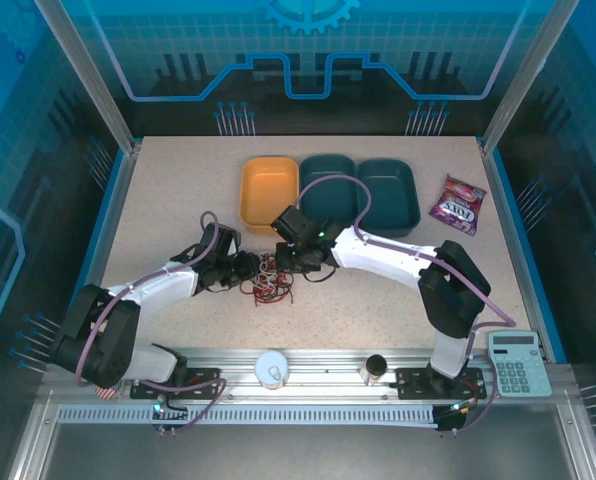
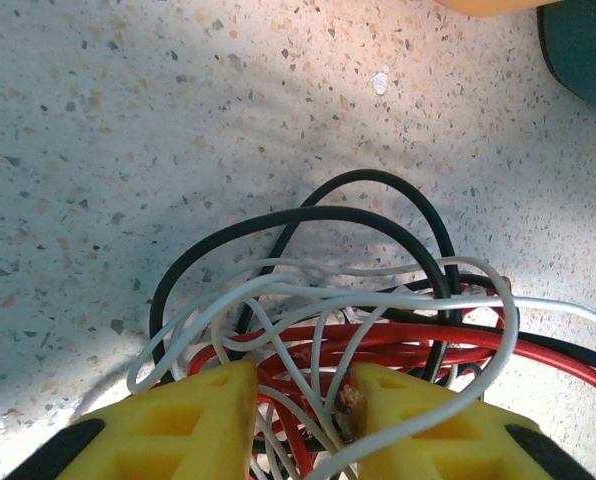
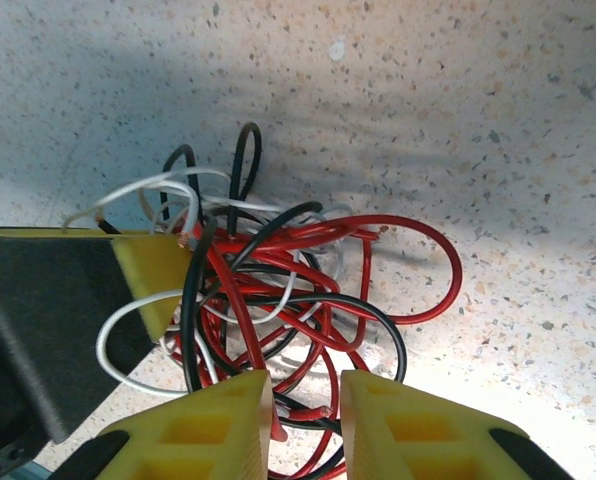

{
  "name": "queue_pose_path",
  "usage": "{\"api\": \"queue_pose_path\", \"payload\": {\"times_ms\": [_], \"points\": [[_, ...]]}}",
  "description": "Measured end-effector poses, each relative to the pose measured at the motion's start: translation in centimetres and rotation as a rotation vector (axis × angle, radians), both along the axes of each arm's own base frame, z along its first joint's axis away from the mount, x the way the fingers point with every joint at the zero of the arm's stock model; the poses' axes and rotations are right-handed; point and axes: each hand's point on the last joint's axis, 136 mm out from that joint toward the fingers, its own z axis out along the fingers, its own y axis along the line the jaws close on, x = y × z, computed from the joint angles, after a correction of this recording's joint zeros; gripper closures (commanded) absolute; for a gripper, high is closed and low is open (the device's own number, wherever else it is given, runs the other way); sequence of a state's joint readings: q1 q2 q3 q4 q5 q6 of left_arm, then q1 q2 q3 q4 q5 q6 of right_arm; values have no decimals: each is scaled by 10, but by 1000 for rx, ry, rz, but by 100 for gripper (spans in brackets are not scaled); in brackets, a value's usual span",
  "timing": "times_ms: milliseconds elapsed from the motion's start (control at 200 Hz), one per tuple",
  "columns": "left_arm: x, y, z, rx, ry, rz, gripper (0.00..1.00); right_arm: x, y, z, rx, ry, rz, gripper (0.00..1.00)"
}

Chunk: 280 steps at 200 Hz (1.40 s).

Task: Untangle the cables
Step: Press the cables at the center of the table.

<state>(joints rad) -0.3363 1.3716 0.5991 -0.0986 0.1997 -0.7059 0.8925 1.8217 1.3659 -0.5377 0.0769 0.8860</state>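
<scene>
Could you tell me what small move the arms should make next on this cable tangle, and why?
Probably close the right gripper on the red cable strand between its fingers. The left gripper straddles strands on the opposite side, and the three cables lie knotted together, so a firm hold should come first.

Right gripper (image 3: 305, 405) at the bottom edge, jaws narrowly apart, 1 red strand end sitting in the gap. Ahead: cables (image 3: 278, 290) in 1 knot on the speckled surface (image 3: 498, 120). Red cable (image 3: 448, 265) loops widest to the right, black cable (image 3: 248, 150) and white cable (image 3: 128, 195) threaded through. Left gripper (image 3: 153, 280) enters from the left, yellow fingertip touching the knot.
</scene>
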Motion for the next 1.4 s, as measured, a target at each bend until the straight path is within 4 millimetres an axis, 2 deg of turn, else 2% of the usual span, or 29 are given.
{"api": "queue_pose_path", "payload": {"times_ms": [150,485,705,1011,1401], "points": [[0,0,0,0,0,0,69,0,5,-5,-1,14,11,74],[0,0,0,0,0,1,77,2,13,6,11,-7,21,72],[0,0,0,-1,1,2,77,-1,13,6,5,-2,31,72],[0,0,0,-2,1,1,78,-4,22,17,16,-16,50,70],[0,-1,0,-4,4,-1,78,-4,21,13,1,-14,52,70]]}}
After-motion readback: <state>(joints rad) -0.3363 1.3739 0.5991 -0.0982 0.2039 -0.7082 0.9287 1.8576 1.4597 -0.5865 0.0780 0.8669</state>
